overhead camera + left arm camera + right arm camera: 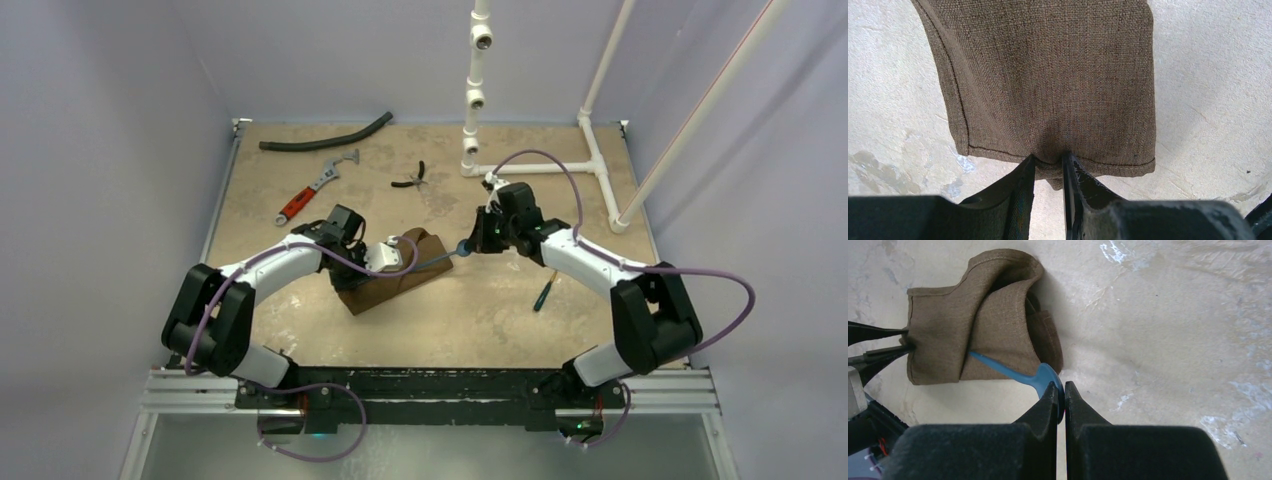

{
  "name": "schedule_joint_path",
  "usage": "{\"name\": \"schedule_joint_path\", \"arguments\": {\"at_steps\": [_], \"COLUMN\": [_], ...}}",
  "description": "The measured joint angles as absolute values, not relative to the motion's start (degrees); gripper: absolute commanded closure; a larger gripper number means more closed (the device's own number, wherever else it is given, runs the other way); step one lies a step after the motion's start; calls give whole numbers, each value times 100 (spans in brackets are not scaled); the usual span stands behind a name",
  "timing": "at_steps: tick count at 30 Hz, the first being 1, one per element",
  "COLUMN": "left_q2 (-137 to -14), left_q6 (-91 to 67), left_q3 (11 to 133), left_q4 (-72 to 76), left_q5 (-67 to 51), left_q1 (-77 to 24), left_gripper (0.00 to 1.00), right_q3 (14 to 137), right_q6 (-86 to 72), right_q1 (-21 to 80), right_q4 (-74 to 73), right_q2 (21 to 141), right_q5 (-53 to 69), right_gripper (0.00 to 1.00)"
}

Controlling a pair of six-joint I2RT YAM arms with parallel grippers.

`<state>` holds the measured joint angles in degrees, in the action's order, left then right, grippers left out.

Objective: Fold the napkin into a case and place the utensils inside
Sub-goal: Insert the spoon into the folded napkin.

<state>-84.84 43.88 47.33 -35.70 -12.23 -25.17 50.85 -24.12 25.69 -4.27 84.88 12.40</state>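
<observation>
On the mottled beige bench [480, 320] between pale grey walls [100, 150], the left fingers [351, 284], nearly closed, pinch the hem of the folded brown napkin [993, 335] at mid-bench, while the right fingers [1060, 390], closed tight, grip the blue spoon [1013, 372] by its bowl, its handle seemingly tucked inside the napkin's fold.

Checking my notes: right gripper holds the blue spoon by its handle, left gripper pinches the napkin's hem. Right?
No: the right gripper holds the blue spoon by its bowl, per the right wrist view; the left gripper pinches the napkin at its hem.
</observation>
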Motion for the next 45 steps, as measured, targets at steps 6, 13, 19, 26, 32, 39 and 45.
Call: {"name": "schedule_joint_path", "arguments": {"at_steps": [6, 13, 19, 26, 32, 39, 45], "left_q2": [-8497, -8497, -8497, -8497, -8495, -8473, -8366], "left_q6": [4388, 4390, 4399, 4399, 4392, 4372, 4346], "left_q3": [4733, 4720, 4705, 4700, 4700, 4700, 4650], "left_q4": [-3566, -3551, -3533, -3529, -3529, -3531, -3529], "left_q5": [-1225, -1225, -1225, -1223, -1225, -1225, -1236], "left_q1": [-2517, -2517, -2517, -2517, -2517, -2517, -2517], "left_gripper": [77, 78, 79, 79, 78, 74, 70], "right_q3": [5087, 5260, 5494, 5570, 5719, 6040, 6125], "right_q6": [-2580, -2790, -2921, -3065, -3063, -3063, -2989], "right_q1": [2823, 3114, 3420, 3697, 3708, 3778, 3750], "right_q4": [-156, 97, 298, 427, 322, 322, -447], "right_q2": [8768, 9247, 9454, 9747, 9939, 10055, 9782], "right_q5": [1284, 1363, 1411, 1396, 1380, 1400, 1129], "right_gripper": [100, 100, 100, 73, 65, 46, 2]}}
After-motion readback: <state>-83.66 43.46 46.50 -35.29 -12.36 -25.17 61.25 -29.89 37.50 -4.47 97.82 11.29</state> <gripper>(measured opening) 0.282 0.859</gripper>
